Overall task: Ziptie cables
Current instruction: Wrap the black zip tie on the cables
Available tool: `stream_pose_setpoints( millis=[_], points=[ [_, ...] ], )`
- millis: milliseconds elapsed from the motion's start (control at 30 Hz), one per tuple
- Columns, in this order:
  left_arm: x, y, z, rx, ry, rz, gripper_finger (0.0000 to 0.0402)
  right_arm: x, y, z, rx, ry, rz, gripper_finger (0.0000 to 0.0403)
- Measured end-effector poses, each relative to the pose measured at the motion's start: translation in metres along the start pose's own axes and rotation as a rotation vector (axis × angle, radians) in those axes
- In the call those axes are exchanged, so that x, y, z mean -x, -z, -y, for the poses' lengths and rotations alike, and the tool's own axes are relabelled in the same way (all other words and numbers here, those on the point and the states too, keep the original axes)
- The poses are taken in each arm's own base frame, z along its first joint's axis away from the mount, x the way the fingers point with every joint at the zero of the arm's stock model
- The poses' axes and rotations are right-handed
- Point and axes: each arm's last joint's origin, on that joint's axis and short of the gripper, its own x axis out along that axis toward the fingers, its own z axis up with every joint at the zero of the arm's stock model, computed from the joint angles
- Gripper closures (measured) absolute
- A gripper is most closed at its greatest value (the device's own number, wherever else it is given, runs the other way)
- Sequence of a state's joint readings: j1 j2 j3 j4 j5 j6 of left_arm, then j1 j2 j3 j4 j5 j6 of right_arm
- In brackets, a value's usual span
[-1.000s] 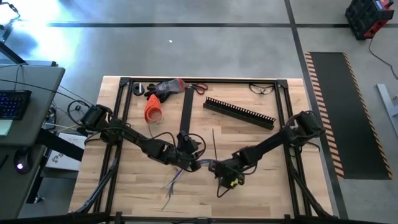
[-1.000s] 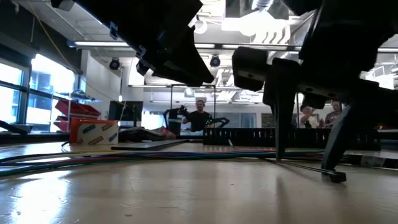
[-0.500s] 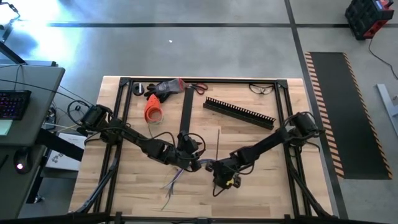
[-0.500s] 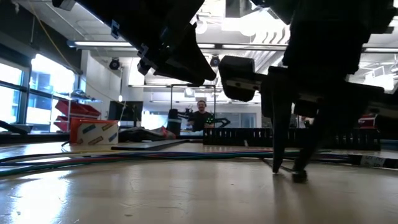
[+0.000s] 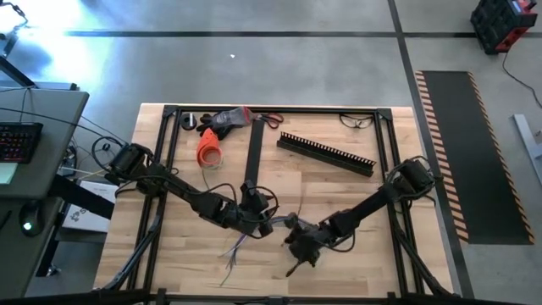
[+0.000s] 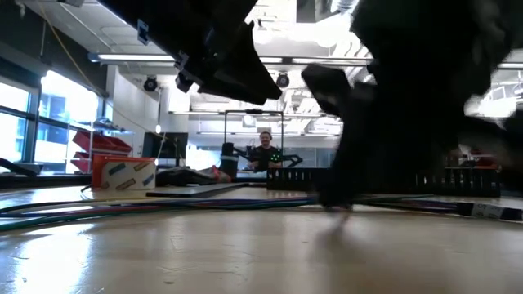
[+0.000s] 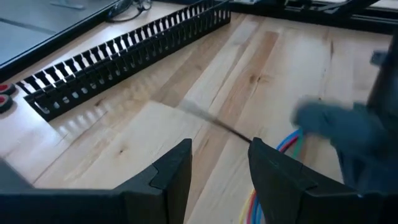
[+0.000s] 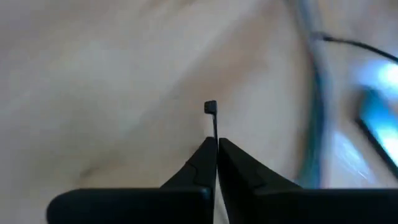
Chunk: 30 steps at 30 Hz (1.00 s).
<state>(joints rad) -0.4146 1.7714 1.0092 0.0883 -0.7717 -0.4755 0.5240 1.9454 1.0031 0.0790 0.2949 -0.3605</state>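
Your right gripper [image 8: 216,144] pinches the ziptie [image 8: 212,118] mid-table near the front edge, left gripper [image 7: 219,163] part-open beside the cables [image 5: 237,247]; nothing cinched yet, I'd say.

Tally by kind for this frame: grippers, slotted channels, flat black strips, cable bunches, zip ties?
Grippers: 2, the left gripper and the right gripper
Slotted channel: 1
Flat black strip: 1
Cable bunch: 1
Zip tie: 1
Total: 6
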Motion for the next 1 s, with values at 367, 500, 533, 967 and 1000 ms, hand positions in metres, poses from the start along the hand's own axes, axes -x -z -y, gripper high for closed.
stream_pose_setpoints(
  millis=[367, 500, 533, 967, 1000],
  points=[
    [0.011, 0.0, 0.014, 0.009, -0.008, 0.09, 0.0266, 0.059, 0.027, -0.024, -0.654, 0.337, 0.31, 0.0403],
    [0.008, 0.002, 0.029, -0.04, 0.082, 0.157, 0.0269, 0.073, 0.044, -0.037, -0.808, 0.372, 0.468, 0.0403],
    [0.004, 0.004, 0.034, -0.055, 0.127, 0.173, 0.0269, 0.075, 0.047, -0.04, -0.824, 0.382, 0.486, 0.0403],
    [-0.046, 0.04, 0.047, -0.003, 0.402, 0.234, 0.0246, 0.085, 0.048, -0.048, -0.881, 0.444, 0.538, 0.0403],
    [-0.046, 0.039, 0.047, 0.004, 0.417, 0.234, 0.0243, 0.085, 0.047, -0.047, -0.88, 0.441, 0.539, 0.0403]
  ],
)
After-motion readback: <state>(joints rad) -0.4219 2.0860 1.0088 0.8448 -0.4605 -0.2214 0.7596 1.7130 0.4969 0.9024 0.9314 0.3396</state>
